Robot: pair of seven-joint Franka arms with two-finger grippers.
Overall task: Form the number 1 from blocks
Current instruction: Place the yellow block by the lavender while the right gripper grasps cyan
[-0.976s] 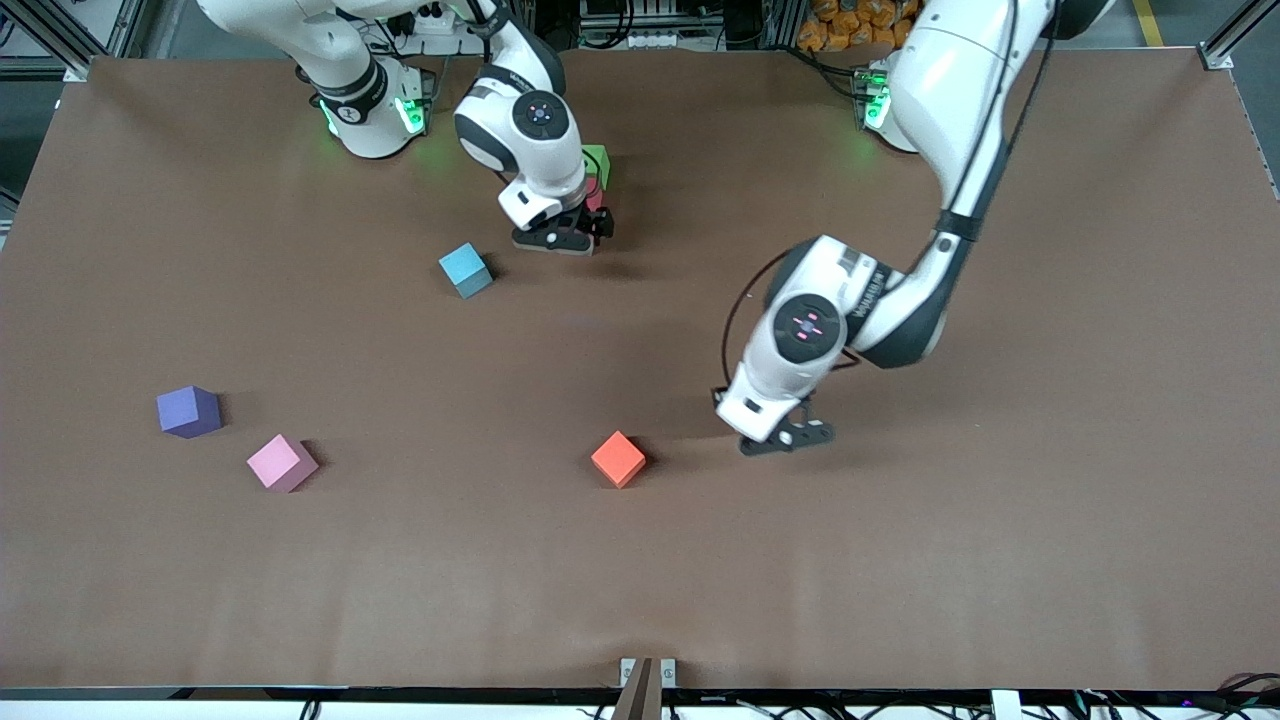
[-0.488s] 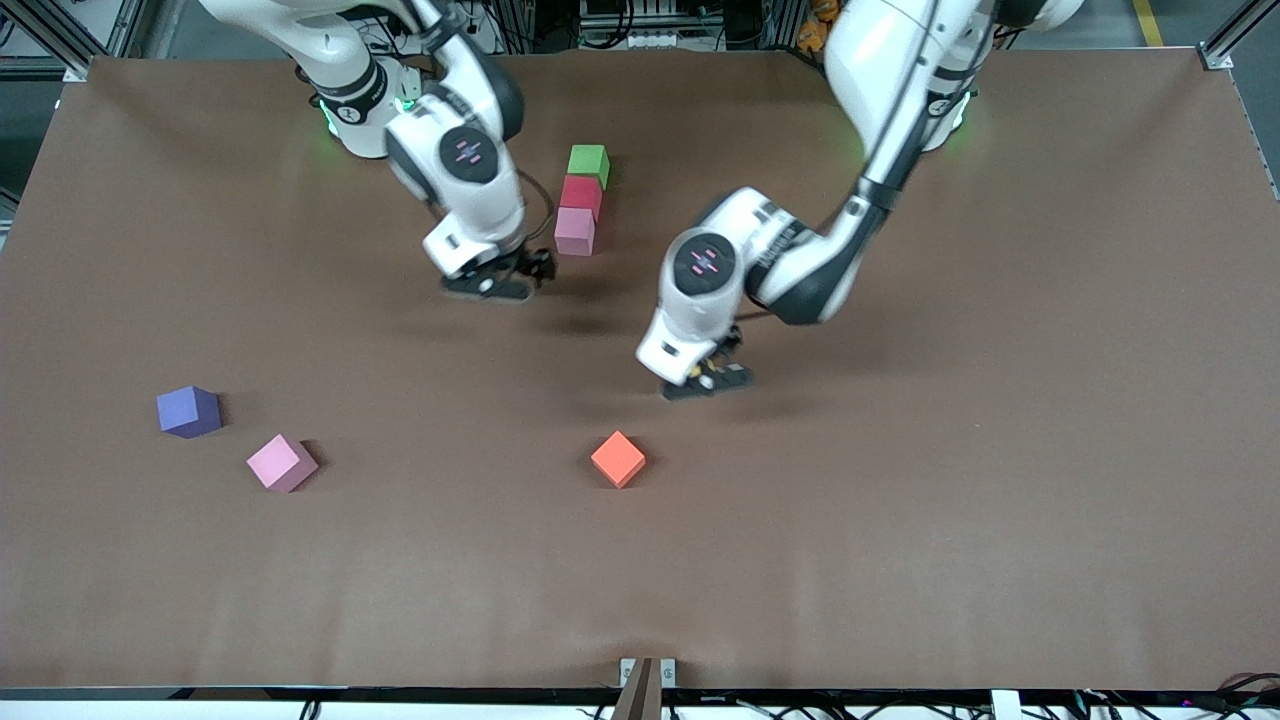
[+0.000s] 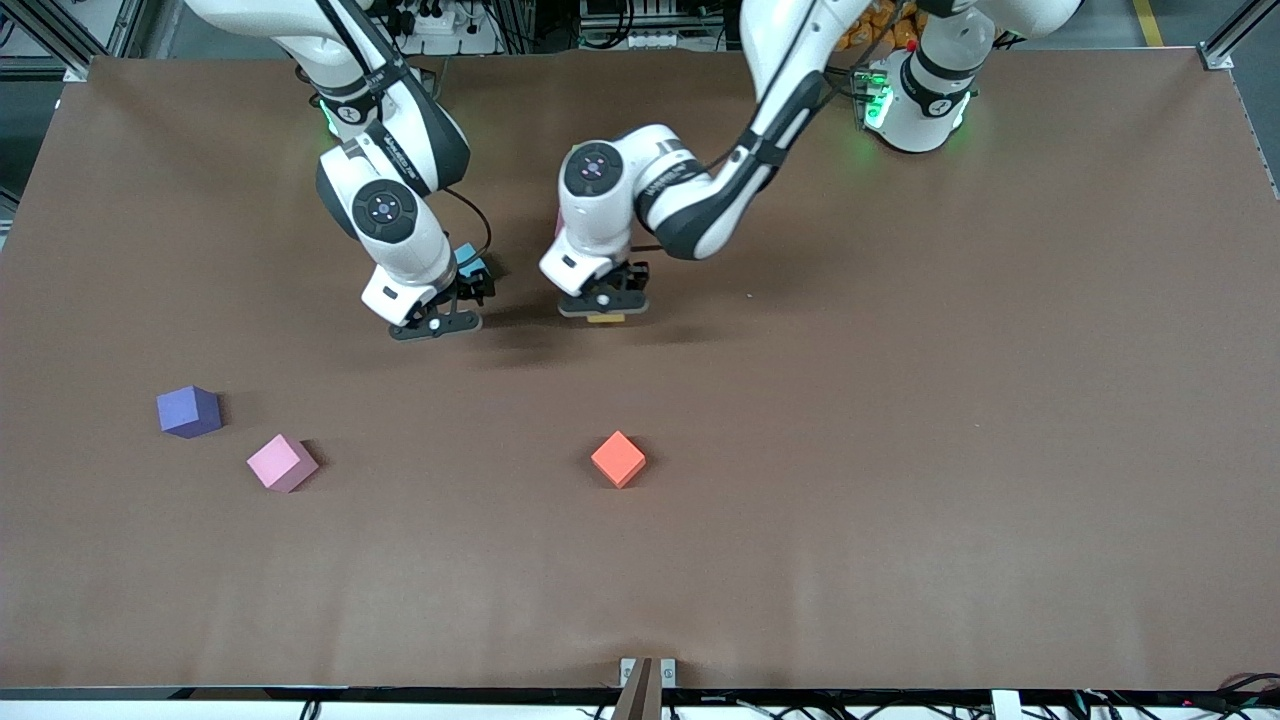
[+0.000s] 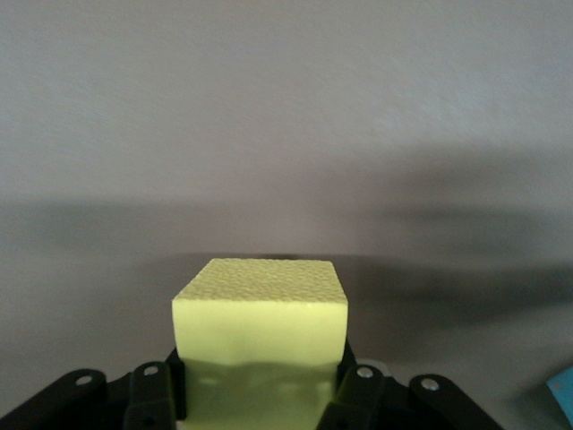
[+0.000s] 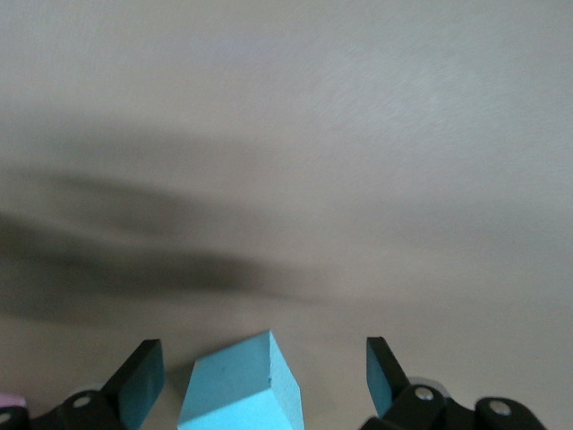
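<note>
Brown table (image 3: 900, 500) fills the view, matte and plain, its covering faintly creased. At its near edge, midway along, sits a small metal bracket (image 3: 647, 672). Along the top, past the table's edge, there's a tangle of cables and sockets (image 3: 620, 20) and a heap of orange-yellow items (image 3: 868, 18) toward the left arm's end.

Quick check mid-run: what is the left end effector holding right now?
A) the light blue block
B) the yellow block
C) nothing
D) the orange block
B: the left wrist view shows the yellow block clamped in the left end effector; the orange block lies loose on the table.
</note>
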